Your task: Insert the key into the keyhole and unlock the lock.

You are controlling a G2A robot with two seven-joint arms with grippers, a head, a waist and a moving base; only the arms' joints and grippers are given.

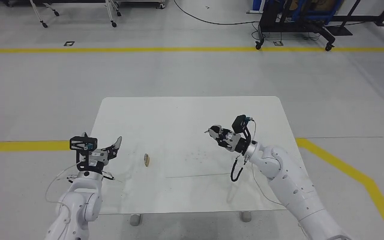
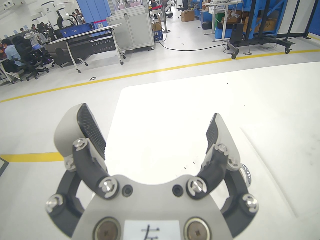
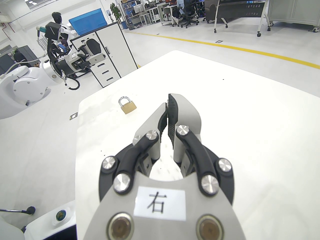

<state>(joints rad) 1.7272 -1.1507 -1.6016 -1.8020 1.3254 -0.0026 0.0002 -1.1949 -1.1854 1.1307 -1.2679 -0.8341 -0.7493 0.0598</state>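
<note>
On desk (image 1: pixel 180 114): brass lock (image 1: pixel 147 159), lying between left pincer (image 2: pixel 150 116), spread wide, empty, and right pincer (image 3: pixel 167 103), closed tight.

A small padlock (image 3: pixel 128 106) rests on the white surface (image 1: pixel 180 120); its body is squarish and brass-coloured; its shackle (image 3: pixel 123 100) is a silvery arch whose two legs both appear to sit in the body, so it looks closed; seen from above, the padlock lies left of the surface's middle, roughly midway between the near and far edges; the keyhole is too small to make out.
</note>
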